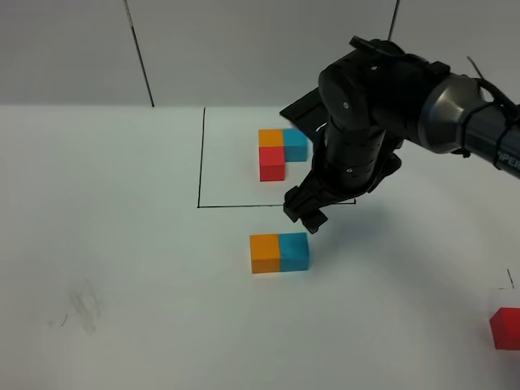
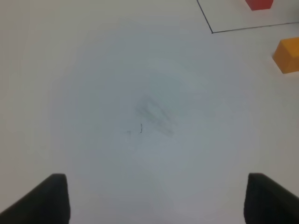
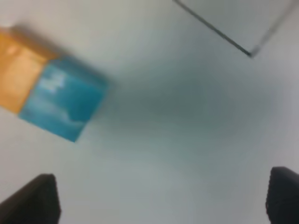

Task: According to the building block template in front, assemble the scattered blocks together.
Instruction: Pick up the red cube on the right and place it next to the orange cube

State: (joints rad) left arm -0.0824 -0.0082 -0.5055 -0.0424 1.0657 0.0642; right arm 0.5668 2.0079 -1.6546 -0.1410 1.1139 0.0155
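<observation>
Tabletop (image 1: 122, 244), white with one faint scuff (image 1: 81, 309), carries everything. The right arm (image 1: 382, 97) reaches over its middle. A drawn black rectangle (image 1: 201, 162) frames the building block template (image 1: 272, 151): orange at the far left, blue to its right, red against the orange one's near side.

Just outside the rectangle's near line, the orange cube (image 1: 265, 253) and blue cube (image 1: 294, 250) sit touching, in the template's order. The red cube (image 1: 505, 328) lies well apart at the table's right edge, partly cut off by the frame.

The right gripper (image 1: 305, 213) hangs close to the blue cube's far right corner and clear of it, jaws spread wide and empty. The left gripper (image 2: 156, 198) is just as wide and empty, with the scuff ahead of its fingers.

Two of three look placed, so the step in hand is probably fetching the red cube. To do it well:

- Lift straight up before swinging right, so a fingertip cannot nudge the pair.
- Come down on the red cube from above, jaws square to two opposite faces.
- Set it on the table just short of the orange cube's near face.
- Ease it in until flush, edges aligned, then let go.
</observation>
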